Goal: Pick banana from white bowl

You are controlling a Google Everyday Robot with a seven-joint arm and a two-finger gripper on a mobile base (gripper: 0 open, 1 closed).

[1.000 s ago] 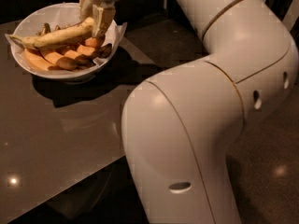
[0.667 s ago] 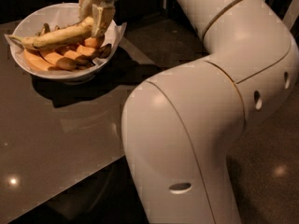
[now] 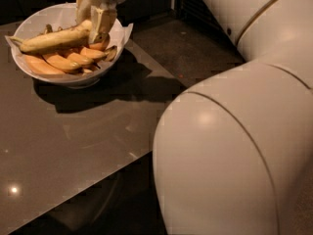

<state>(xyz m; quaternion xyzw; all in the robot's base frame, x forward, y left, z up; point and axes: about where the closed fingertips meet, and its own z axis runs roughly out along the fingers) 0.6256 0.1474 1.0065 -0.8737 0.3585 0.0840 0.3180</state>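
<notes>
Glossy brown table: white bowl at far-left corner, long yellow banana on orange pieces inside. Gripper over bowl, fingers pinching banana at right end.

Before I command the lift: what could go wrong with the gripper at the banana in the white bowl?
1. The gripper sits at the right end of the banana, not its middle, so the long fruit may tilt or slip when raised.
2. The banana rests on the orange pieces in the white bowl; lifting could drag some over the rim.
</notes>
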